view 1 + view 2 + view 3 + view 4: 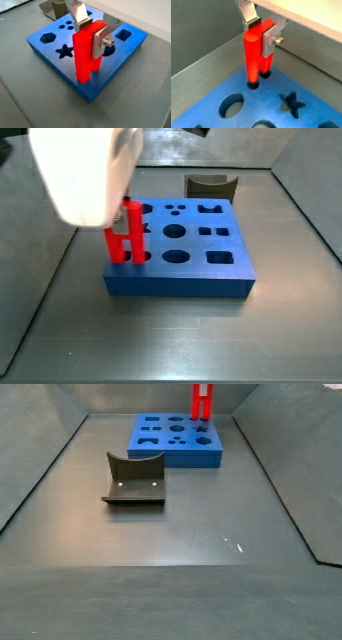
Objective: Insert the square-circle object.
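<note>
The square-circle object is a red piece (85, 52) with two legs, one round and one square. It stands upright, and its lower ends are just above holes at the edge of the blue block (47, 47). My gripper (91, 34) is shut on the top of the red piece, with a silver finger plate (100, 42) flat against its side. Both also show in a wrist view, gripper (261, 31) and red piece (252, 55). In a side view the white wrist body (87, 173) hides the fingers above the red piece (127, 236). The red piece (201, 402) also shows at the far end in a side view.
The blue block (201, 268) has several shaped holes, among them a star (64, 51), a hexagon (47, 37) and circles. It lies near the grey bin walls (204, 60). The dark fixture (134, 481) stands apart from the block (167, 444) on the floor.
</note>
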